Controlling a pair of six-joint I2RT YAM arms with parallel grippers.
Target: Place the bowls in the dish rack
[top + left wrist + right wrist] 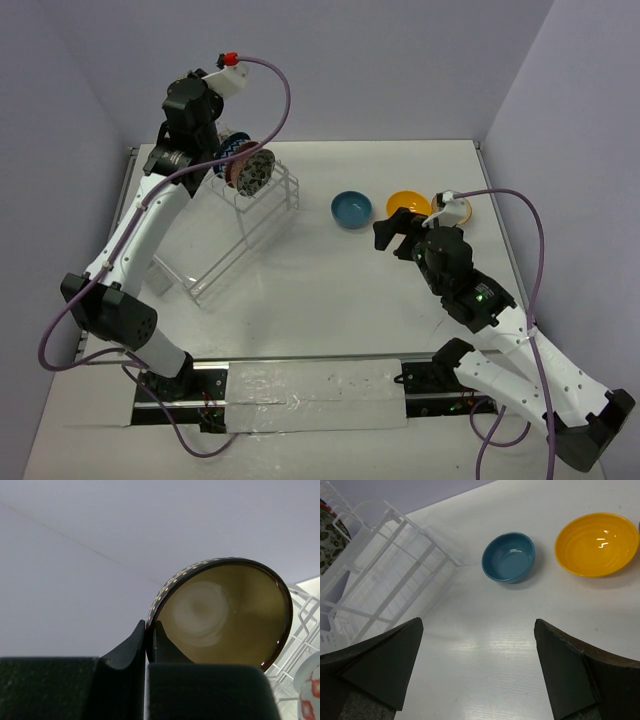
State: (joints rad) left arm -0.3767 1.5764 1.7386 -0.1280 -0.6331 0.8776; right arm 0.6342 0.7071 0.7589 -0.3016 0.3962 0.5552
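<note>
My left gripper (pixel 149 630) is shut on the rim of the dark brown bowl (pixel 225 615) with a gold inside, held on edge beside the white wire dish rack (pixel 305 615). In the top view that gripper (pixel 212 150) is raised at the rack's (pixel 240 215) far end. A blue patterned bowl (pixel 237 148) and a grey patterned bowl (pixel 255 172) stand in the top tier. A salmon patterned bowl (pixel 310 695) shows at the lower right. My right gripper (pixel 479 630) is open and empty over the table, short of the teal bowl (pixel 509 556) and the orange-yellow bowl (pixel 596 543).
In the top view the teal bowl (pixel 351 209) and orange-yellow bowl (pixel 408 205) sit side by side at the table's far middle, just beyond my right gripper (pixel 395 232). Grey walls close the back and both sides. A taped strip runs along the near edge.
</note>
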